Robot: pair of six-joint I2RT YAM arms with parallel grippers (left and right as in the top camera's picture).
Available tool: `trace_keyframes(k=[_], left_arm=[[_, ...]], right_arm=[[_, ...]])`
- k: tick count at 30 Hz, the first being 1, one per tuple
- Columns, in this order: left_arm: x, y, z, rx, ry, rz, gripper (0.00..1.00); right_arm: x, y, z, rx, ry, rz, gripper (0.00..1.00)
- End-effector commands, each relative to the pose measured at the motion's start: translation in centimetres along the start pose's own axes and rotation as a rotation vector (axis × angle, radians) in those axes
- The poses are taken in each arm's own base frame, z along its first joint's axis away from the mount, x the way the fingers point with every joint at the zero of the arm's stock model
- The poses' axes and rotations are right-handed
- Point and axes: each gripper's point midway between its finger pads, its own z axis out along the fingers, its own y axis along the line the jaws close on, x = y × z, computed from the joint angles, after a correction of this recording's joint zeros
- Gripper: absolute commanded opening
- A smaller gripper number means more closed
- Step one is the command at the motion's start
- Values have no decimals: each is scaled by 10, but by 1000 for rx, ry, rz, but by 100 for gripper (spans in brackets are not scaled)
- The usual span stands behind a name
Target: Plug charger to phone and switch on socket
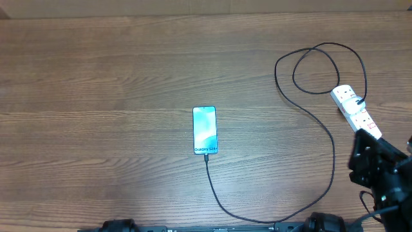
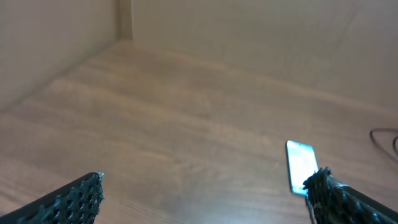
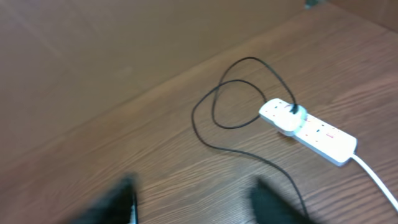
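The phone (image 1: pixel 205 130) lies flat mid-table with its light blue screen up. The black charger cable (image 1: pixel 322 122) runs from the phone's near end, where its tip meets the phone, round to the right and loops up to the white socket strip (image 1: pixel 355 109) at the right edge. In the right wrist view the strip (image 3: pixel 311 127) lies ahead with the cable (image 3: pixel 211 124) plugged into it. My right gripper (image 3: pixel 193 199) is open, blurred, above bare table. My left gripper (image 2: pixel 205 193) is open and empty; the phone (image 2: pixel 301 165) shows by its right finger.
The right arm (image 1: pixel 380 171) hangs over the table's right front corner, just near of the strip. The strip's thick white cord (image 3: pixel 376 180) runs off to the right. A cardboard wall (image 2: pixel 249 37) bounds the far side of the wooden table.
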Motion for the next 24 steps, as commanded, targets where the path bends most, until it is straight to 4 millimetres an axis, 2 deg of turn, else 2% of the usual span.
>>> trace_keyframes(k=[1, 8, 11, 14, 17, 21, 24], left_arm=[[8, 3, -2, -19, 14, -16, 100], [8, 3, -2, -19, 14, -16, 100], [8, 3, -2, -19, 14, -16, 100], [8, 3, -2, -19, 14, -16, 100], [8, 3, -2, -19, 14, -16, 100], [8, 3, -2, -19, 14, -16, 100], [8, 3, -2, -19, 14, -16, 100]], right_arm=[[3, 13, -7, -72, 18, -9, 100], [7, 10, -8, -59, 33, -12, 100], [8, -8, -7, 42, 25, -13, 100], [18, -16, -3, 79, 64, -10, 100], [26, -15, 12, 53, 78, -28, 100], [37, -7, 47, -39, 30, -40, 100], [45, -2, 72, -136, -69, -51, 100]])
